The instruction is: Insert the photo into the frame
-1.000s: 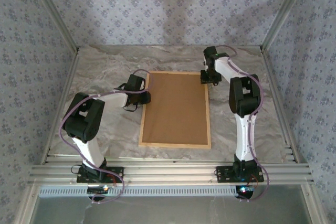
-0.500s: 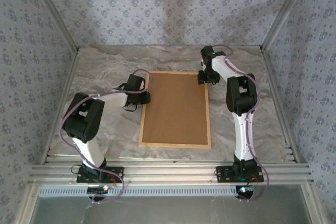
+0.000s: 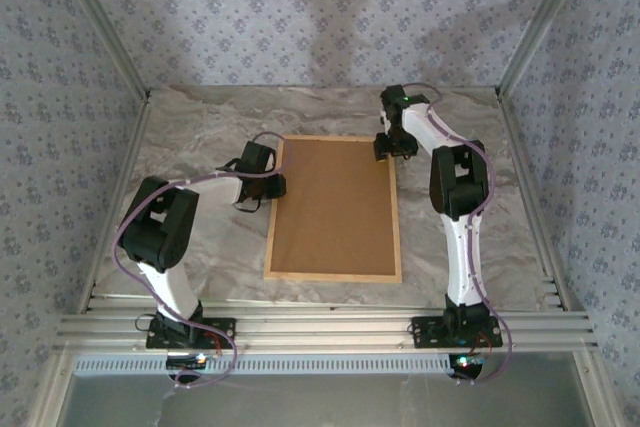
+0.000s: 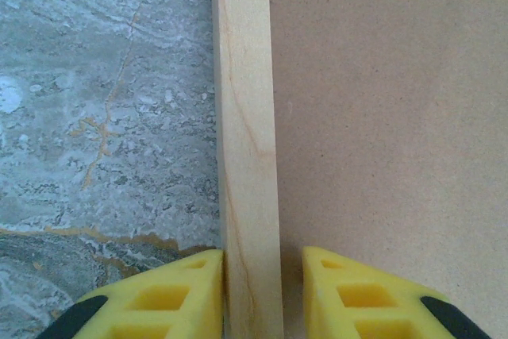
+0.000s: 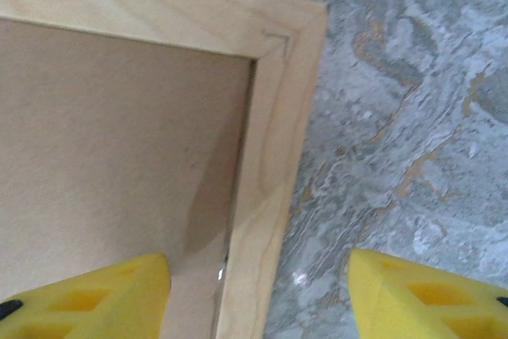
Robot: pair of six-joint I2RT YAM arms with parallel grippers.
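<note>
Frame (image 3: 333, 277) lying flat, long axis near-to-far, left tool (image 4: 262, 279) pinching edge

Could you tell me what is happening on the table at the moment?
Two robot arms are handling a light-wood frame that lies flat on the marble table, with a brown backing board inside it. The left gripper is clamped on the frame's left rail. The right gripper is open, straddling the right rail near the far corner.
</note>
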